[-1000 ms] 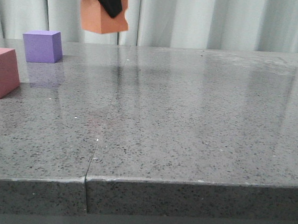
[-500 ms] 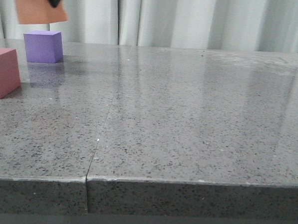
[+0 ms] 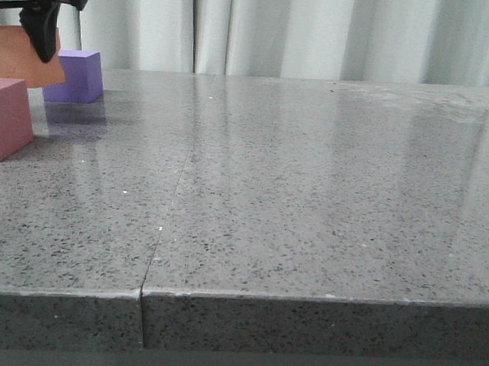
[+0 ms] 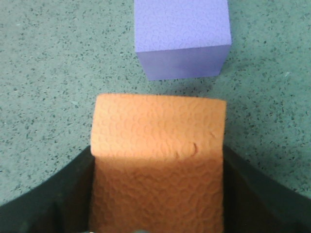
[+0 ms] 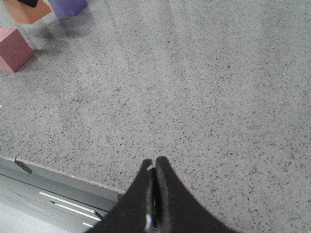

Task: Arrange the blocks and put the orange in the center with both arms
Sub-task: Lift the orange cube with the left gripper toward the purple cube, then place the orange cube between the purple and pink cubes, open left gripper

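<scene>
Left claw (image 3: 47, 13) clamped on matte orange foam cube (image 4: 159, 145), aloft at counter (image 3: 309, 195) far-left corner | between purple foam cube (image 4: 182, 36) and pink foam cube (image 3: 6, 117) | lower squarely into gap, release gently | right claw (image 5: 154, 167) pinched closed, empty.

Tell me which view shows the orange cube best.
The left wrist view: the orange cube fills the lower middle of the frame, clamped in the left gripper near the purple cube. The front view shows it cut off at the left edge, partly hidden by a finger; the right wrist view shows a distant corner.
</scene>
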Available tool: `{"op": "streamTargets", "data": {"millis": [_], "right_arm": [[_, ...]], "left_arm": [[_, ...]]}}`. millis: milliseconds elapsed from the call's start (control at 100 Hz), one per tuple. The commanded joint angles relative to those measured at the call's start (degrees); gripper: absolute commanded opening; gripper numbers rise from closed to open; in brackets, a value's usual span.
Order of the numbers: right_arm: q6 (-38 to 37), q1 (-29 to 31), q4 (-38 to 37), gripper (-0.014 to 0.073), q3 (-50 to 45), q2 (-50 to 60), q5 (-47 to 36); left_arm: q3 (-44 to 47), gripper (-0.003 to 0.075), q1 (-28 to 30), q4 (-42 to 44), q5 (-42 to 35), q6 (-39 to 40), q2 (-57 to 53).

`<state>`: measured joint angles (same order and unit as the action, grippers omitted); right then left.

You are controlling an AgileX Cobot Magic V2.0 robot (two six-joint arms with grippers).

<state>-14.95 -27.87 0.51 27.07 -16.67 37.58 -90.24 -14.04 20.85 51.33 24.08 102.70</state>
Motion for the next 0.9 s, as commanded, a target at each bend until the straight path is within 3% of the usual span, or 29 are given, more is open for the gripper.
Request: {"op": "streamTargets", "data": {"millis": [0,330,890], "right_arm": [[0.6,0.1,-0.5,-0.0069,1.3,-0.5,-4.1],[0.6,0.1,-0.5,-0.0069,1.3,-0.5,-4.1],[0.6,0.1,-0.5,-0.0069,1.3,-0.5,-4.1]], "left_arm": [[-0.3,0.0262,0.2,1.0,-4.7,2.0,-3.2],[2.3,0.0262,0.3,1.0,-8.9,3.3,-3.1],[2.3,0.0277,0.3,-0.1,-7.9,3.6,-0.1]]}}
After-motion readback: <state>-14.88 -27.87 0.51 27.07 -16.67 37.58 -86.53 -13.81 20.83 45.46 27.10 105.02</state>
